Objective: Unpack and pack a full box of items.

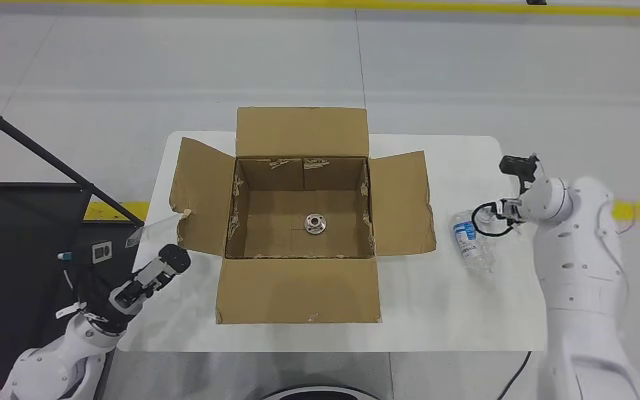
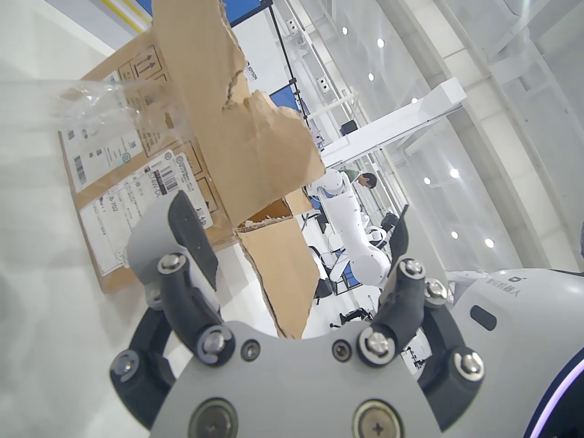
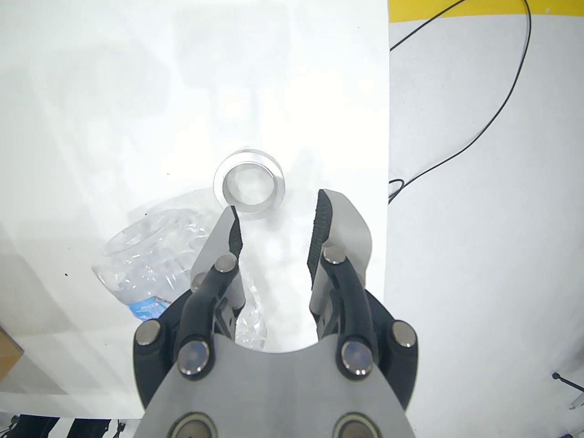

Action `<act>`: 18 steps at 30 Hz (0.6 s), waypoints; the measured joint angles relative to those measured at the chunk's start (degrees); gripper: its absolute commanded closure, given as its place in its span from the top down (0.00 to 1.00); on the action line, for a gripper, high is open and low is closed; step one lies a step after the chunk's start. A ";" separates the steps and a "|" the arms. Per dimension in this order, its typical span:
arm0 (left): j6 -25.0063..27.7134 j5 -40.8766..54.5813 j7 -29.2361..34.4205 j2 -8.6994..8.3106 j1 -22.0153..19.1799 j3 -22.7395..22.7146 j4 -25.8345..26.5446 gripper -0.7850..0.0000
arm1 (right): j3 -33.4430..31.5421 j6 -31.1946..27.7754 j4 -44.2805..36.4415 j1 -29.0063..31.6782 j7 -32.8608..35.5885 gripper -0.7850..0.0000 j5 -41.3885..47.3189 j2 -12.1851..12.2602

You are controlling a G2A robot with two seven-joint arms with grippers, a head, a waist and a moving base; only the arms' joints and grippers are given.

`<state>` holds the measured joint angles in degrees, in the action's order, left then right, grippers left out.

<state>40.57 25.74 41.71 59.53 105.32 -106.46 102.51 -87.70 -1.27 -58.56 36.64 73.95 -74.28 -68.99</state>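
Observation:
An open cardboard box (image 1: pixel 300 290) stands mid-table with its flaps spread, and a small round metal part (image 1: pixel 314 222) lies on its floor. A crushed clear plastic bottle (image 1: pixel 472 240) lies on the table to the right of the box. My right gripper (image 3: pixel 278 216) hovers open just above that bottle (image 3: pixel 146 252), with a clear ring-shaped item (image 3: pixel 249 184) on the table just beyond its fingertips. My left gripper (image 2: pixel 296 234) is open and empty, off the box's front left corner (image 1: pixel 172 260), and it faces the labelled box wall (image 2: pixel 137 175).
A piece of clear plastic film (image 1: pixel 150 232) lies at the table's left edge beside the box flap (image 2: pixel 91 106). The table's right edge (image 3: pixel 385 138) runs close to my right gripper. A black cable (image 3: pixel 502 93) trails on the floor beyond it.

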 measured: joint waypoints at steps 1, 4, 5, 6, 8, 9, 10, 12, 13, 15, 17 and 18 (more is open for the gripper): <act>-0.01 0.09 0.03 0.01 0.00 -0.04 -0.04 1.00 | 0.26 0.15 0.80 -0.44 -0.26 0.45 0.08 -0.04; -0.02 0.15 0.10 0.04 -0.01 -0.16 -0.09 1.00 | 1.11 0.70 3.36 -1.86 -0.92 0.43 0.16 -0.13; 0.02 0.14 0.07 0.05 -0.01 -0.19 -0.11 1.00 | 1.38 0.84 4.12 -2.29 -1.05 0.42 0.14 -0.16; 0.08 0.14 0.03 0.07 0.00 -0.21 -0.16 1.00 | 1.72 0.98 5.08 -2.82 -1.18 0.41 0.07 -0.19; 0.14 0.16 0.03 0.09 0.01 -0.25 -0.24 1.00 | 2.23 1.14 6.48 -3.56 -1.33 0.40 -0.06 -0.23; 0.15 0.16 0.02 0.11 0.00 -0.28 -0.32 1.00 | 2.51 1.19 7.38 -4.03 -1.50 0.40 0.02 -0.26; 0.11 0.16 0.01 0.12 0.00 -0.29 -0.35 1.00 | 2.71 1.20 8.07 -4.35 -1.64 0.40 0.14 -0.29; 0.01 0.18 0.01 0.14 -0.03 -0.30 -0.38 1.00 | 3.25 1.26 9.67 -5.08 -1.95 0.38 0.19 -0.35; -0.01 0.21 -0.01 0.16 -0.04 -0.30 -0.38 1.00 | 3.49 1.28 10.31 -5.39 -2.08 0.38 0.23 -0.39; -0.03 0.22 -0.02 0.18 -0.06 -0.30 -0.39 1.00 | 4.08 1.39 11.73 -6.04 -2.35 0.36 0.27 -0.48; -0.03 0.21 0.01 0.21 -0.09 -0.31 -0.41 1.00 | 4.53 1.48 12.82 -6.57 -2.66 0.34 0.35 -0.55; -0.04 0.21 0.03 0.22 -0.10 -0.31 -0.43 1.00 | 4.81 1.46 13.47 -6.89 -2.84 0.33 0.45 -0.60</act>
<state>40.53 25.95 41.73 59.75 105.22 -106.78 102.09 -82.89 0.19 -45.09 29.75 71.11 -73.83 -69.59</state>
